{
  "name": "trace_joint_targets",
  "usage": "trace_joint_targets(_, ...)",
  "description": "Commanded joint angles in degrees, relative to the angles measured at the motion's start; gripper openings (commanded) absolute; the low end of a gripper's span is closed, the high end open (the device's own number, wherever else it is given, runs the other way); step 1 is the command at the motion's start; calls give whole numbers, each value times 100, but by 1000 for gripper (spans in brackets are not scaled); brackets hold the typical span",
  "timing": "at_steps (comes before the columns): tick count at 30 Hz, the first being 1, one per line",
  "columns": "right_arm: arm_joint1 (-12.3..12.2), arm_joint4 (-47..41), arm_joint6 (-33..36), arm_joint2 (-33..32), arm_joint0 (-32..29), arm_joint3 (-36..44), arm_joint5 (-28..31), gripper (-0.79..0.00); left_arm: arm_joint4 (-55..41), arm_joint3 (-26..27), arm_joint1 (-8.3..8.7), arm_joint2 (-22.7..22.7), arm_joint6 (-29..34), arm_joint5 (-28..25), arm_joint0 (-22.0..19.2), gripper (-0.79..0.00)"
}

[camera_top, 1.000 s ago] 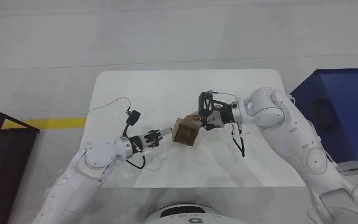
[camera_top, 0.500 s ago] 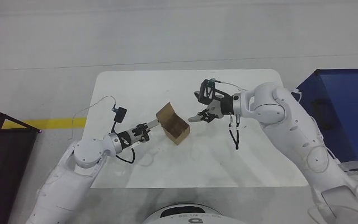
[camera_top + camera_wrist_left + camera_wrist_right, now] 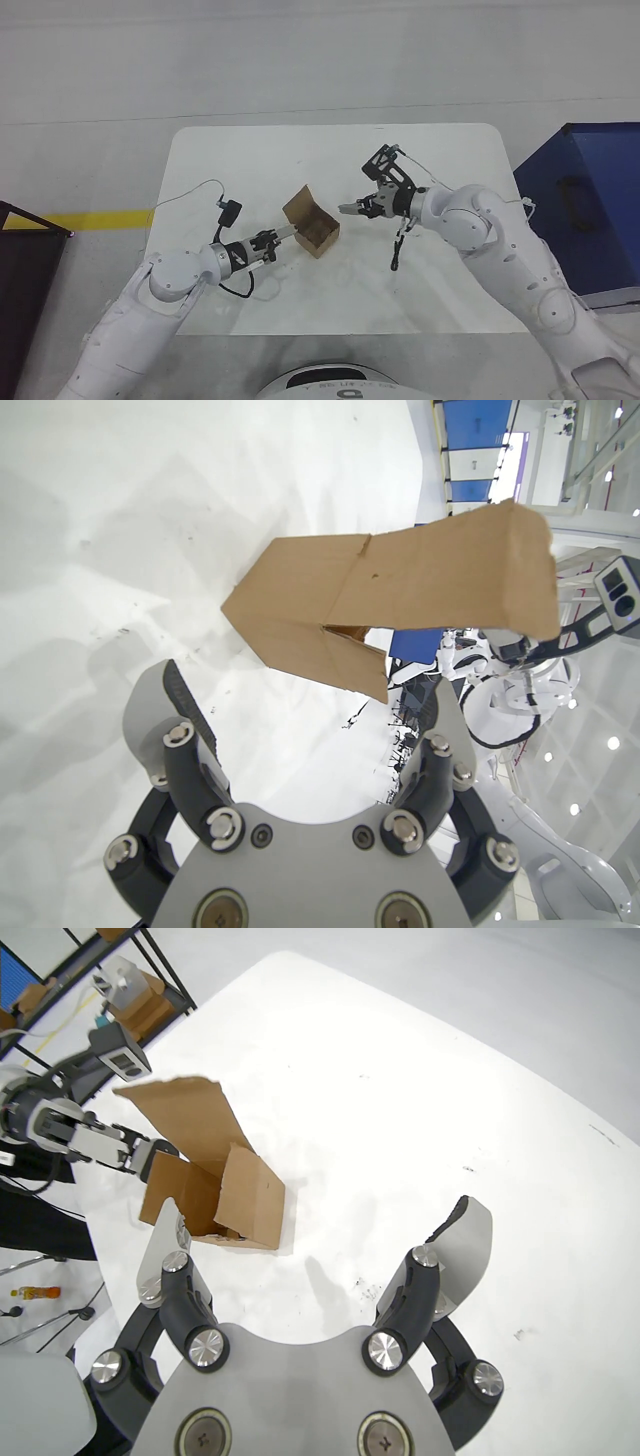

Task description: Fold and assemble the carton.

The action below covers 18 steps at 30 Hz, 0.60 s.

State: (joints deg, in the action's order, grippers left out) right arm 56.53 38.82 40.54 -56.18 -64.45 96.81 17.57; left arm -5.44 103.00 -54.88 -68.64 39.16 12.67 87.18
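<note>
Standing partly erected at the table (image 3: 450,290) centre, the carton (image 3: 311,223) has 1 long flap (image 3: 297,203) raised and its top unclosed: flap-folding is judged the step in hand. The left gripper (image 3: 283,236), at the carton's 8 o'clock, and the right gripper (image 3: 349,209), at its 2 o'clock, both gape, holding nothing; next, 1 should brace the carton while the other presses the flap down.

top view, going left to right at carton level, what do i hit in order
left gripper → carton → right gripper → blue container beyond the table's right edge
</note>
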Motion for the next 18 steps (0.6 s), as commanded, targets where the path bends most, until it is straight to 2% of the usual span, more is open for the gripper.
trace_joint_targets(1, 70, 113, -10, 232, 165, -153, -114, 0, 87, 35, 2, 1, -21, 69, 6, 0)
trace_joint_targets(5, 192, 216, -54, 532, 433, -419, -232, 0, 206, 115, 1, 32, -49, 174, 30, 0)
trace_joint_targets(9, 288, 470, -100, 742, 602, -596, -490, -92, 220, 133, -10, 59, -76, 203, 29, 0)
trace_joint_targets(18, 465, 376, 190, 1111, 822, -938, -428, -114, 130, 119, -38, 73, -124, 180, -12, 0)
